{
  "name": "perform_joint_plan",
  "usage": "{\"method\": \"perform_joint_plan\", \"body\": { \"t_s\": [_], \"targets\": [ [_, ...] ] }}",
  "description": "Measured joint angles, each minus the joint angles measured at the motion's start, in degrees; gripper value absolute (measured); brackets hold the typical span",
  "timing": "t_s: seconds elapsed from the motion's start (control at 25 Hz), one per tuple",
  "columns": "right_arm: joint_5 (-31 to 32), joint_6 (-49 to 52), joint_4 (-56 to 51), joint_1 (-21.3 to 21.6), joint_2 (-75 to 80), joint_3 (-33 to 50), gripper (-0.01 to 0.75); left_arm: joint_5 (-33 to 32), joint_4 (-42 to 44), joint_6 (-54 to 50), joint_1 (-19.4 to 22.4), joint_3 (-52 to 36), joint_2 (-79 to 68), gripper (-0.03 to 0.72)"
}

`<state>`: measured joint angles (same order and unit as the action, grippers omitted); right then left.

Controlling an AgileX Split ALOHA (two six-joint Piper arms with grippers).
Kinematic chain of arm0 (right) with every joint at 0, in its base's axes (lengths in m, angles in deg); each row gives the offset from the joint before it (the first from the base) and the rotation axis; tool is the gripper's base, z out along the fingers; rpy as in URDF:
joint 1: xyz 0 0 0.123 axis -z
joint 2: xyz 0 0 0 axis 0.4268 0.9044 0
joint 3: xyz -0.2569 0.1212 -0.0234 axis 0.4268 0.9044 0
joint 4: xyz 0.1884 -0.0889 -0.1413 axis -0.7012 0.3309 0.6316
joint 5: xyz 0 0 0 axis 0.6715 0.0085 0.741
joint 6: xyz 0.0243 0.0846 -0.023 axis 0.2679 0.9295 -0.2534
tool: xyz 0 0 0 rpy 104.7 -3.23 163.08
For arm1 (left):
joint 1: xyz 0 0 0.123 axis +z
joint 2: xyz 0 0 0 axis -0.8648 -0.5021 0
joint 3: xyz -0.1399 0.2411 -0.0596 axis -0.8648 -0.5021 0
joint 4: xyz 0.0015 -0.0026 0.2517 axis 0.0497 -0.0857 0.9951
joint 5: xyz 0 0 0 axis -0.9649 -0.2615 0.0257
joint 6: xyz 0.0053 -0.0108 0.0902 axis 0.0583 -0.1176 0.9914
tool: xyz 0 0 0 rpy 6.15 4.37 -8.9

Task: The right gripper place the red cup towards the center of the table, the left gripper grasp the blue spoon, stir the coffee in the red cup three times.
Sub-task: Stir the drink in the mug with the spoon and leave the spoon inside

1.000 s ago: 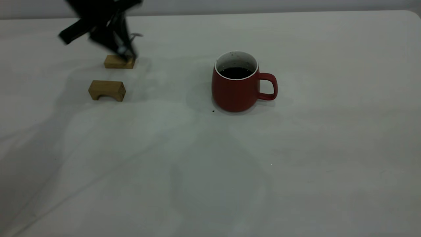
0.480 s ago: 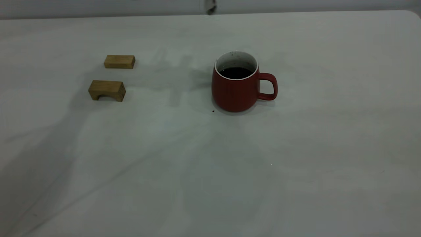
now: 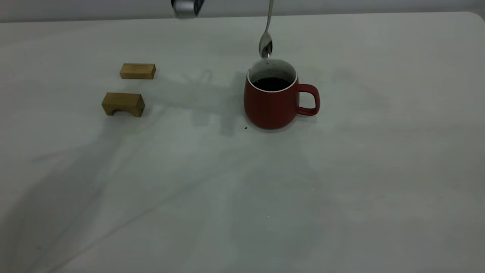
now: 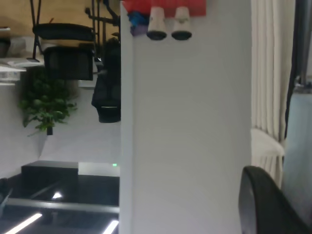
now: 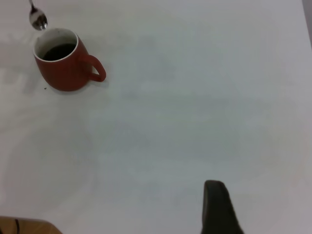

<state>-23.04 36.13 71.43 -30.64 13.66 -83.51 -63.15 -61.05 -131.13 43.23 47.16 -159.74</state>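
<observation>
The red cup (image 3: 273, 100) stands upright near the table's (image 3: 242, 197) middle, handle to the right, with dark coffee (image 3: 271, 83) inside. The blue spoon (image 3: 265, 47) hangs almost upright, bowl down, just above the cup's far rim. Only its metal bowl and neck show, and the handle runs out of the top of the exterior view. My left gripper (image 4: 265, 204) is shut on the spoon from the side; a silver-grey part of that arm (image 3: 185, 7) shows at the top edge. The right wrist view shows the cup (image 5: 66, 66) and spoon (image 5: 37, 18) far from my right gripper (image 5: 220, 207).
Two wooden blocks lie at the left of the table, a flat one (image 3: 138, 71) farther back and an arched one (image 3: 123, 104) nearer. A small dark speck (image 3: 246, 127) lies by the cup's base. The table's rounded corner is at the far right.
The left arm rose from the far wooden block and left the exterior view. The spoon has since come down into view over the cup. Cup and blocks have not moved.
</observation>
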Motion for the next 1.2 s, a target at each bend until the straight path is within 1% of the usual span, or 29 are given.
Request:
{"method": "perform_joint_plan", "body": {
  "t_s": [0.24, 0.32, 0.56, 0.68, 0.76, 0.88, 1.0, 1.12, 1.2],
  "targets": [
    [0.00, 0.00, 0.00, 0.00, 0.00, 0.00, 0.493, 0.70, 0.27, -0.31, 0.00, 0.00, -5.20, 0.132],
    [0.00, 0.00, 0.00, 0.00, 0.00, 0.00, 0.493, 1.39, -0.82, 1.70, 0.00, 0.00, -6.84, 0.131],
    [0.00, 0.00, 0.00, 0.00, 0.00, 0.00, 0.493, 4.87, -9.23, 16.11, 0.00, 0.00, -11.19, 0.128],
    [0.00, 0.00, 0.00, 0.00, 0.00, 0.00, 0.493, 3.92, -12.82, 16.83, -0.33, 0.00, -12.41, 0.128],
    [0.00, 0.00, 0.00, 0.00, 0.00, 0.00, 0.493, 1.79, -13.45, 14.37, -0.53, 0.00, -13.13, 0.127],
    [0.00, 0.00, 0.00, 0.00, 0.00, 0.00, 0.493, -0.47, -12.39, 8.07, -0.55, 0.00, -13.31, 0.127],
    [0.00, 0.00, 0.00, 0.00, 0.00, 0.00, 0.493, 1.04, -7.72, 4.37, -0.55, 0.00, -12.50, 0.126],
    [0.00, -0.04, 0.00, 0.00, 0.00, 0.00, 0.493, 6.48, -3.58, 7.07, -0.55, 0.05, -11.61, 0.125],
    [0.00, -0.04, 0.00, 0.00, 0.00, 0.00, 0.493, 8.02, -3.91, 11.29, -0.55, 0.17, -11.54, 0.123]
  ]
}}
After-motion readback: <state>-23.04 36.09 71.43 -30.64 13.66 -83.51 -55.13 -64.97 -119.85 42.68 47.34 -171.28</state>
